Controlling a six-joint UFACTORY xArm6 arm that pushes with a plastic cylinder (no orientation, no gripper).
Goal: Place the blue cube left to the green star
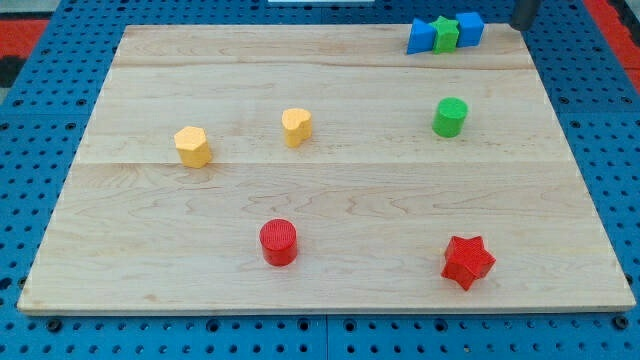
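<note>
I read this as the approach step. My tip (522, 24) sits at the view's top edge, just right of the blue cube (470, 28), which touches the green star (446, 34) on its right side; a second blue block (421, 37) already crowds the star's left. There are no jaws here (only a bare rod, holding nothing). Next I must steer the cube around the star, and that blue block stands in the way. The green cylinder (450, 117) waits nearby below.
</note>
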